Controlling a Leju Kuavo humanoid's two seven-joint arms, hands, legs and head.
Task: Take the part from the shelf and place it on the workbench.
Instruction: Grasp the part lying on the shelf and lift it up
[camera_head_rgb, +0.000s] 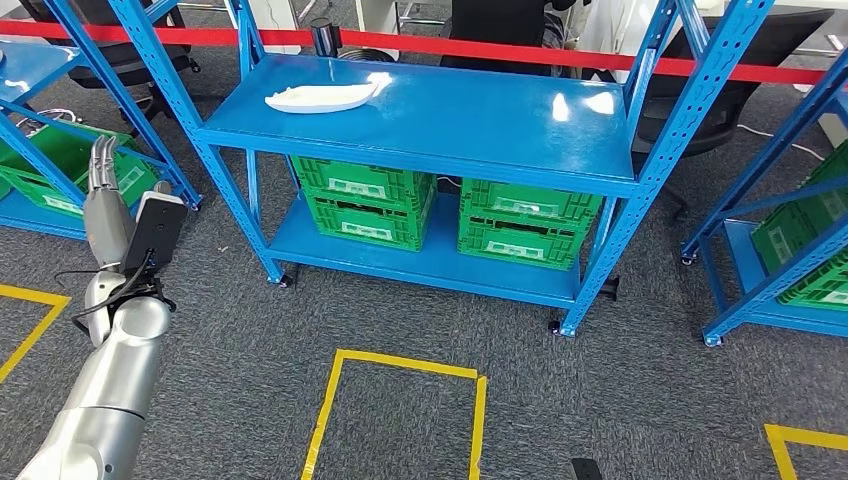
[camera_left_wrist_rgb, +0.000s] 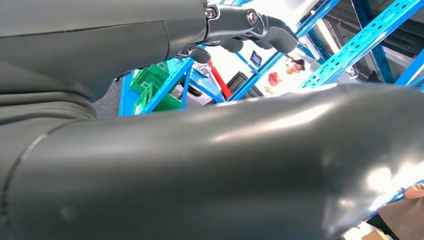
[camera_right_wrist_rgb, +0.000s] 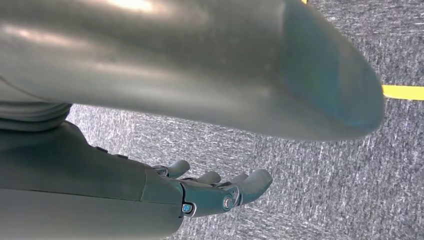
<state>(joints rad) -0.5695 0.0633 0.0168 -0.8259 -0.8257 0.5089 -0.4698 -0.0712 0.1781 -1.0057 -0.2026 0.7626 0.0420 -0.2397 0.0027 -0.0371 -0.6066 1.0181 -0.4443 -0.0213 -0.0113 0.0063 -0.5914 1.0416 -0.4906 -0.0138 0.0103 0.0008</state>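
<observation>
head view: white part (camera_head_rgb: 322, 98) lies on the blue shelf (camera_head_rgb: 430, 120) top, left end. left hand (camera_head_rgb: 101, 180) raised, well left of shelf; reach in over the front edge.
left wrist: fingers (camera_left_wrist_rgb: 272, 35) loosely curled, empty.
right wrist: right hand (camera_right_wrist_rgb: 220, 187) empty, fingers slack, over carpet.

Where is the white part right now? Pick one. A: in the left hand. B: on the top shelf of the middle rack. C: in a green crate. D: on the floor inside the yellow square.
B: the white part lies on the top shelf of the blue rack, above the green crates, with no hand touching it.
</observation>
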